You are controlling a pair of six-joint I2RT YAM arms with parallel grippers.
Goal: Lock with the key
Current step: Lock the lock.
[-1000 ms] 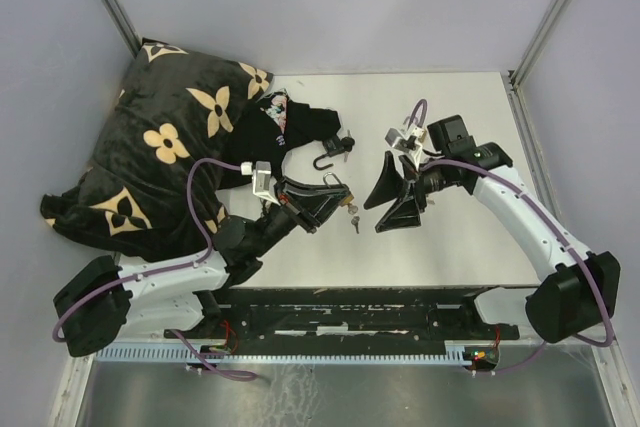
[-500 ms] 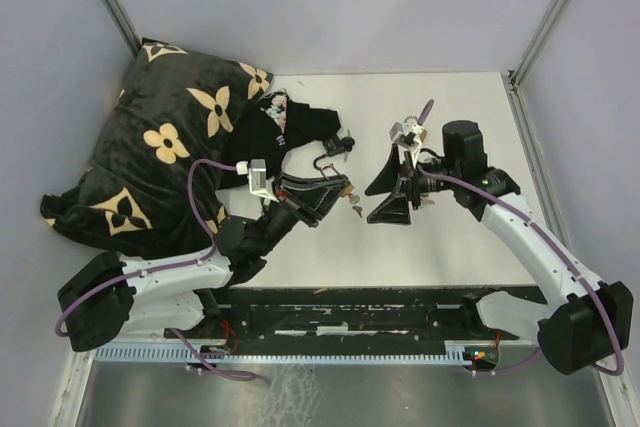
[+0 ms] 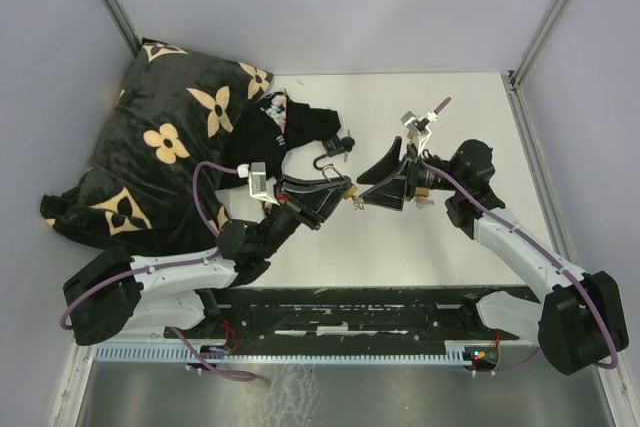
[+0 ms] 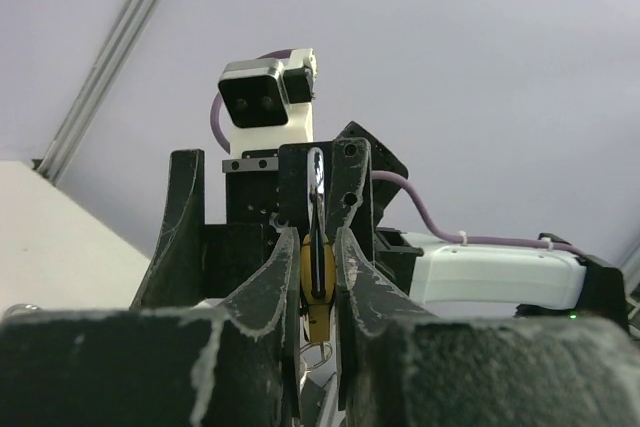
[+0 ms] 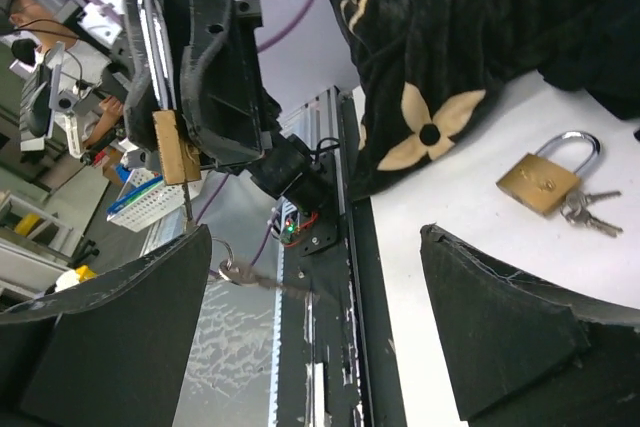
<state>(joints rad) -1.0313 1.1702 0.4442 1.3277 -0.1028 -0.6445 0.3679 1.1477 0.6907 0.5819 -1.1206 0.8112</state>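
Left gripper [image 3: 338,192] is clamped on the padlock [image 4: 317,282], held upright mid-scene with its key [image 5: 238,273] dangling below; right gripper [image 3: 362,193], jaws wide, sits just right of the padlock

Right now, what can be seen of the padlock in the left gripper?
The padlock has a brass-coloured body and a silvery shackle, seen edge-on, so whether it is latched cannot be told. The left gripper pinches its body, holding it off the table. A key sticks out of its underside, with a ring and second key dangling close to a finger of the open right gripper.
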